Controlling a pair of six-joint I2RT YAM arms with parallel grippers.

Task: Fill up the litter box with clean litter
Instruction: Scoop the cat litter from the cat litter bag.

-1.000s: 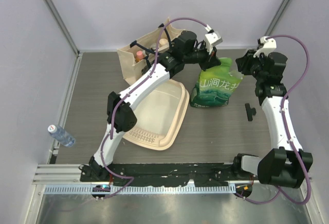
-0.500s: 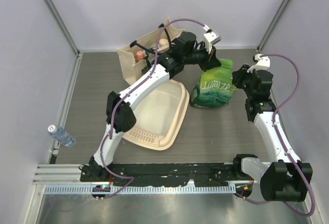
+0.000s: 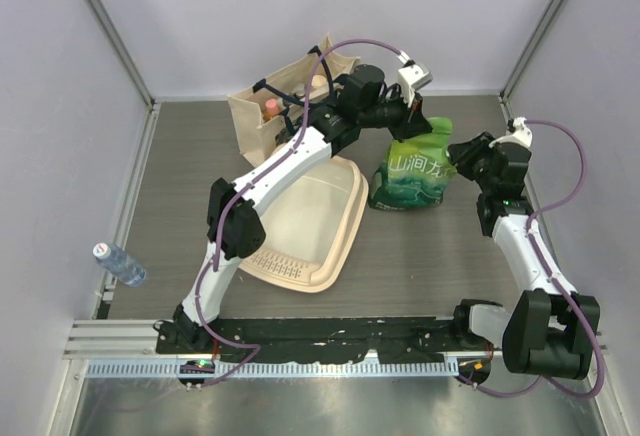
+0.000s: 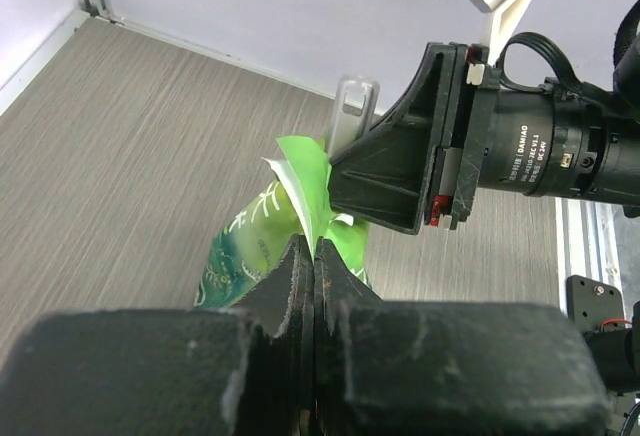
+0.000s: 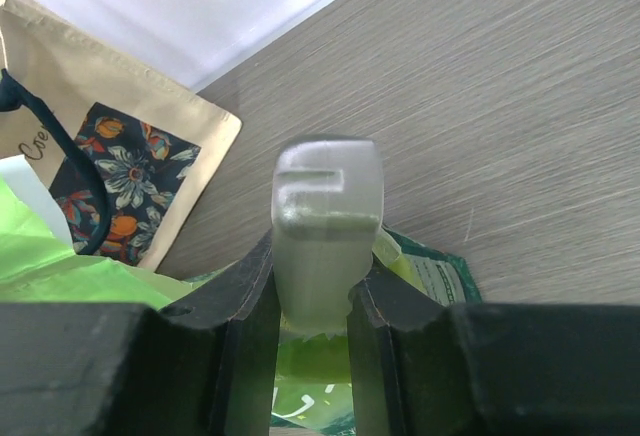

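Nearest me the litter box [image 3: 310, 226] is sitting empty; clean litter isn't showing, presumably inside the green bag [image 3: 420, 171] just beyond. My left gripper [image 4: 312, 246] is pinching its floppy top edge, fingers together; right gripper [image 5: 315, 256] is clamping a grey tool [image 5: 325, 196] above. Likely heavy, saggy.

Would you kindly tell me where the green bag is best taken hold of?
Grip the green bag by its thin, flattened top edge, coming from above: it stands upright with that edge uppermost, and the left pincer is shut on it. The bulging body looks too wide.
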